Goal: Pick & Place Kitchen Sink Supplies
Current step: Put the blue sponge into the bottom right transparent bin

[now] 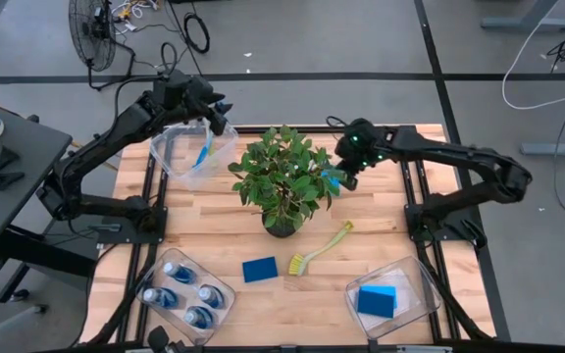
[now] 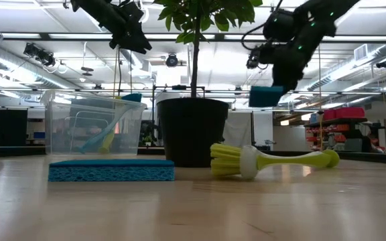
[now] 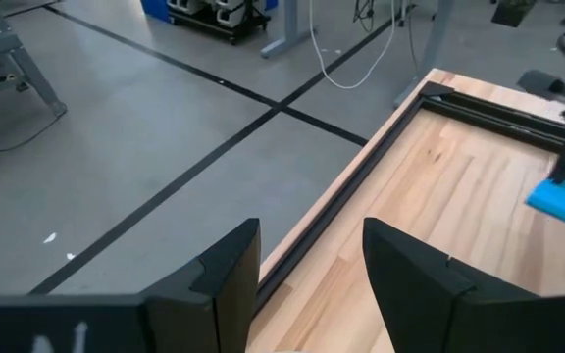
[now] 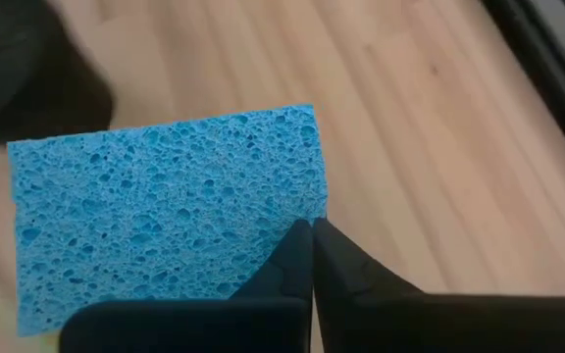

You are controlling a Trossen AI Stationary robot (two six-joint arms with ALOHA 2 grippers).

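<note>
The right claw (image 1: 339, 178) hangs above the far side of the bench (image 1: 381, 235), just beside the potted plant (image 1: 282, 181), its fingers pressed together on the edge of a blue sponge (image 4: 165, 216) that dangles clear of the wood. The step in hand looks like carrying this sponge to the clear bin (image 1: 415, 312) at the near right corner, where two other blue sponges (image 1: 377, 300) already lie. To do it well, the arm should keep the thin pinch firm, swing clear of the plant's leaves, and lower over the bin's middle before letting go, since a sponge held by one edge can swing or slip. The left claw (image 1: 222, 116) waits spread and empty over the far-left bin (image 1: 170, 157), which holds a brush (image 1: 202, 154). A fourth sponge (image 1: 259, 269) and a yellow-green brush (image 1: 320, 249) lie on the bench in front of the plant, and the blue bottles (image 1: 184, 294) sit in the near-left bin (image 1: 226, 294).
</note>
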